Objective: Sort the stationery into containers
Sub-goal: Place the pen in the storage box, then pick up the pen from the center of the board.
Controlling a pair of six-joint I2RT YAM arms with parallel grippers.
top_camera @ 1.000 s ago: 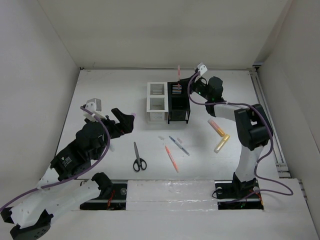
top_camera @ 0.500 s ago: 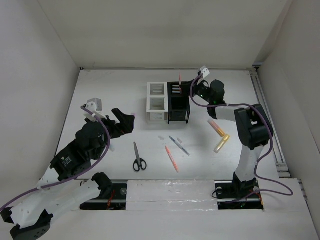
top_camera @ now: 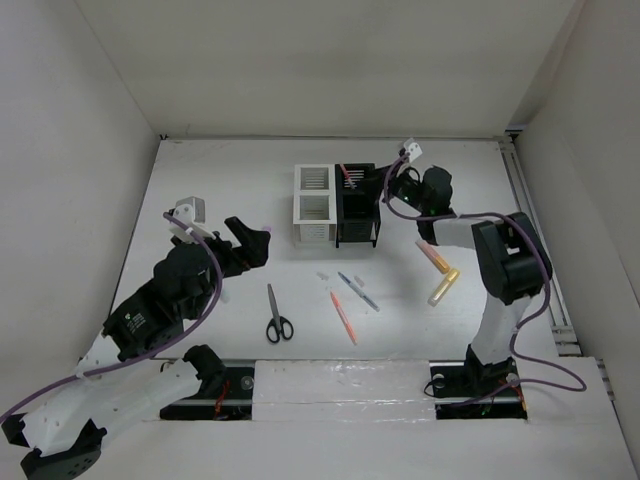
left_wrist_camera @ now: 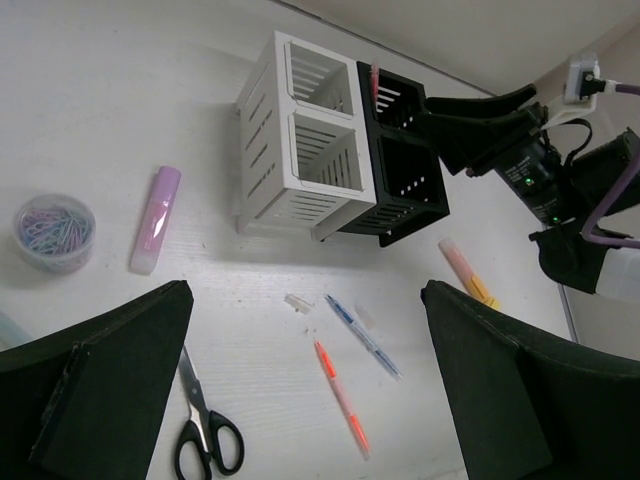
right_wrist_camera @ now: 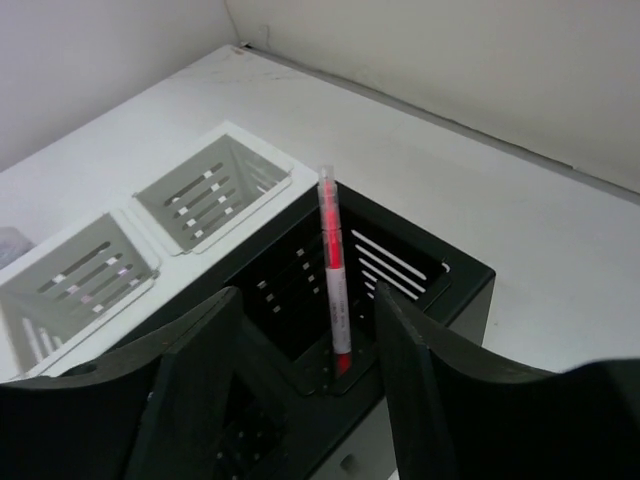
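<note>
Red pen (right_wrist_camera: 333,270) stands near-upright in the far compartment of the black organizer (right_wrist_camera: 462,272). Right jaws, open, flank it without contact. Left jaws are fully open, empty.

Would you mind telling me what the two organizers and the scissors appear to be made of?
The white organizer looks like moulded plastic with a matte finish: even colour, thin slatted walls. The black organizer has the same shape and is probably plastic too, with a faint sheen. The scissors have grey blades that look like bare metal and black handles, likely plastic.
</note>
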